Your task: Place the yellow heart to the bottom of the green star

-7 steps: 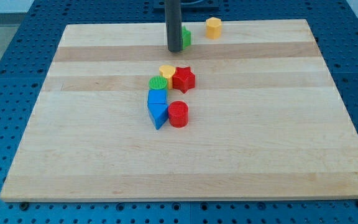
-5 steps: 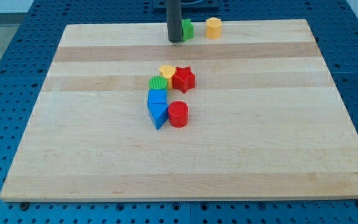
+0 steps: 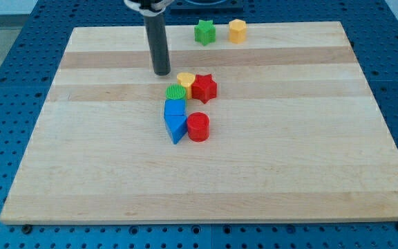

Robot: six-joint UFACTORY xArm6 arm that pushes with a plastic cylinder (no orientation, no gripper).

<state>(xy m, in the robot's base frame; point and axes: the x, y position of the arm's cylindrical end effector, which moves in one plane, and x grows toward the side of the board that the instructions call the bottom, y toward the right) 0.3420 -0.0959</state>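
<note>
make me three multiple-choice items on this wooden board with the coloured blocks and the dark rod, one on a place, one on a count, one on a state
1. Where is the green star-shaped block?
A. near the view's top edge of the wooden board, just left of the yellow hexagonal block
B. at the view's bottom right corner
C. inside the middle cluster

2. How many red blocks are there?
A. one
B. two
C. four

3. What is my tip doing?
A. pressing on the green star
B. resting on top of the red cylinder
C. standing apart from every block, up and to the view's left of the yellow heart-shaped block

Answers: 1 A, the star sits beside the yellow hexagon at the top. 2 B, a red star-shaped block and a red cylinder are the only red ones. 3 C, bare wood shows between my tip and the heart.
</note>
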